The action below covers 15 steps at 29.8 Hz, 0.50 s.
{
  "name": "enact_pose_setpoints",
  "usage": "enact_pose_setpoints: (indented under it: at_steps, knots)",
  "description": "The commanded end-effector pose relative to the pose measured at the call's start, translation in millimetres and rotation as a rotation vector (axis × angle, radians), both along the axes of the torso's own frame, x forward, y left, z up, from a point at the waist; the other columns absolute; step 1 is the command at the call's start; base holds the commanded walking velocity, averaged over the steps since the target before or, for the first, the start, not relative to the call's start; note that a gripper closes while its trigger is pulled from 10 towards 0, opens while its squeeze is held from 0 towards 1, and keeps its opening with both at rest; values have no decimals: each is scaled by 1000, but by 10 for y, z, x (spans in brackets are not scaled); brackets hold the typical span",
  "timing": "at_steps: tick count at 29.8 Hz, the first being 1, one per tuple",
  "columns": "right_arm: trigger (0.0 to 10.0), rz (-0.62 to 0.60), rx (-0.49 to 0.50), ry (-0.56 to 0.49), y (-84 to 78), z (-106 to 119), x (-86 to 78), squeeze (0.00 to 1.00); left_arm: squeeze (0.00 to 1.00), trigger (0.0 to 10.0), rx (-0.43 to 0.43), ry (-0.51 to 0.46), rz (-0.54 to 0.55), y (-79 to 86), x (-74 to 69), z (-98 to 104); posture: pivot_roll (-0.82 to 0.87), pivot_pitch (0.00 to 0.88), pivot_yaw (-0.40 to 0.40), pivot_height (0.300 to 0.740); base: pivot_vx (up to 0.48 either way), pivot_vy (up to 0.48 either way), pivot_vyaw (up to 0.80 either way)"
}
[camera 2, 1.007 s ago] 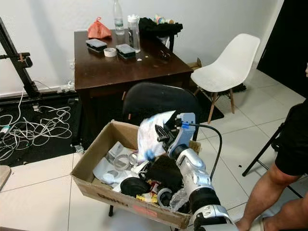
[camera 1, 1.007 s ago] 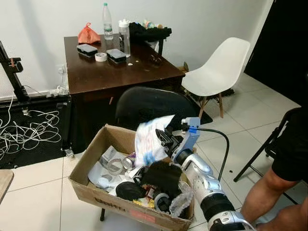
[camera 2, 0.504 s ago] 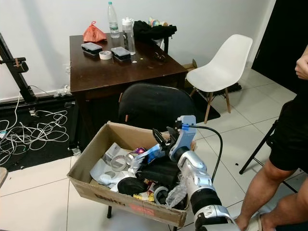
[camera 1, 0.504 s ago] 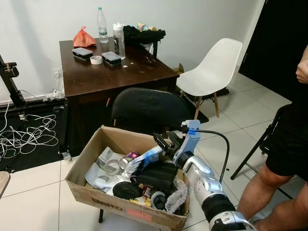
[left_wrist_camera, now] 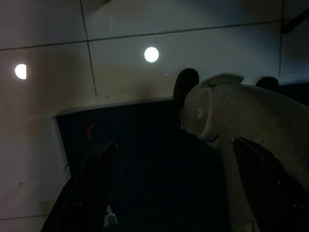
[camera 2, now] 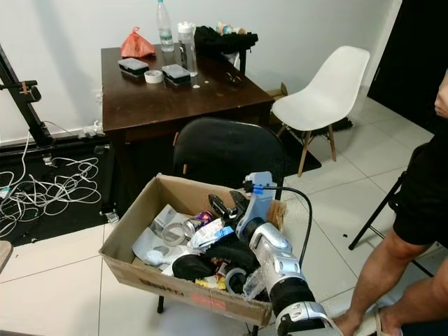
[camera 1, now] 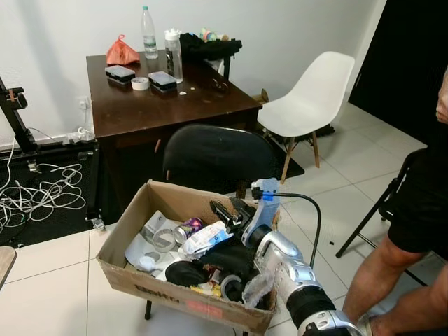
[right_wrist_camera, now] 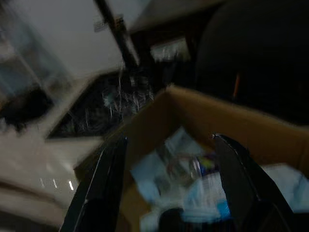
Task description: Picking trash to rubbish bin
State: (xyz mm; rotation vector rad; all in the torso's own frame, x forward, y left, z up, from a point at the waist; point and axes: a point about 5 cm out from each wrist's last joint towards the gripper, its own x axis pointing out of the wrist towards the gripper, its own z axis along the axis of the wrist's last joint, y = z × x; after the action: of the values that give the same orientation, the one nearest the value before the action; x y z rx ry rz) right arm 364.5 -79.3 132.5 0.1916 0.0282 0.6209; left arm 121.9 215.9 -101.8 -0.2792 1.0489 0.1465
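Observation:
A cardboard box (camera 1: 168, 297) full of trash stands in front of me on the seat of a black chair. My right gripper (camera 1: 227, 210) hovers over the box's far right part, open, with nothing between its fingers. In the right wrist view the right gripper (right_wrist_camera: 171, 183) looks down into the box, blurred. A white and blue plastic wrapper (camera 1: 208, 238) lies on the pile just below the fingertips, beside a crushed can (camera 1: 189, 226) and black rubbish. My left gripper (left_wrist_camera: 178, 193) hangs idle over the floor, open.
The black chair's back stands right behind the box, and a dark wooden desk (camera 1: 168, 105) with bottles behind that. A white chair (camera 1: 311, 98) is at the right. A person's leg (camera 1: 392, 266) is close on my right. Cables (camera 1: 35, 196) lie at the left.
My right gripper held the wrapper up above the box, lowered it, then let it go; the wrapper now lies on the pile and the gripper is open.

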Motion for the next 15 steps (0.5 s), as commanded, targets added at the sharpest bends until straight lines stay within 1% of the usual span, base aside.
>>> enact_pose_setpoints:
  at_steps: [1, 3, 4, 5, 6, 7, 8, 9, 10, 11, 12, 14, 15]
  knots:
    - [10000, 27, -92, 55, 40, -201, -72, 0, 0, 10000, 14, 51, -5, 42, -140, -35, -30, 129, 22, 740, -322, 0, 0]
    - [10000, 36, -144, 69, 50, -268, -94, 0, 0, 10000, 14, 52, -6, 41, -147, -37, -29, 128, 22, 740, -322, 0, 0]
    - [10000, 49, -203, 76, 60, -339, -124, 0, 0, 10000, 14, 53, -5, 43, -153, -38, -29, 128, 21, 740, -326, 0, 0]
    - [10000, 55, -226, 92, 61, -387, -142, 0, 0, 10000, 15, 54, -5, 48, -161, -39, -29, 128, 21, 740, -322, 0, 0]
    - [10000, 55, -226, 92, 61, -387, -142, 0, 0, 10000, 15, 54, -5, 48, -161, -39, -29, 128, 21, 740, -322, 0, 0]
    - [10000, 52, -298, 140, 35, -537, -195, 0, 0, 10000, 19, 58, -2, 89, -198, -39, -22, 131, 21, 740, -322, 0, 0]
    - [10000, 49, -325, 155, 19, -590, -216, 0, 0, 10000, 20, 59, -1, 107, -214, -38, -22, 131, 21, 740, -322, 0, 0]
    - [10000, 49, -325, 155, 19, -590, -216, 0, 0, 10000, 20, 59, -1, 107, -214, -38, -22, 131, 21, 740, -322, 0, 0]
    - [10000, 44, -340, 172, 3, -635, -234, 0, 0, 10000, 22, 60, 1, 129, -229, -36, -21, 132, 21, 740, -326, 0, 0]
    - [10000, 12, -376, 220, -73, -763, -284, 0, 0, 10000, 27, 61, 5, 187, -267, -30, -18, 131, 23, 740, -326, 0, 0]
    - [10000, 12, -376, 220, -73, -763, -284, 0, 0, 10000, 27, 61, 5, 187, -267, -30, -18, 131, 23, 740, -326, 0, 0]
    - [10000, -15, -447, 254, -159, -886, -338, 0, 0, 10000, 30, 63, 8, 223, -290, -25, -16, 130, 24, 740, -322, 0, 0]
    - [10000, -54, -465, 317, -262, -1013, -403, 0, 0, 10000, 32, 62, 7, 240, -297, -22, -18, 130, 25, 740, -322, 0, 0]
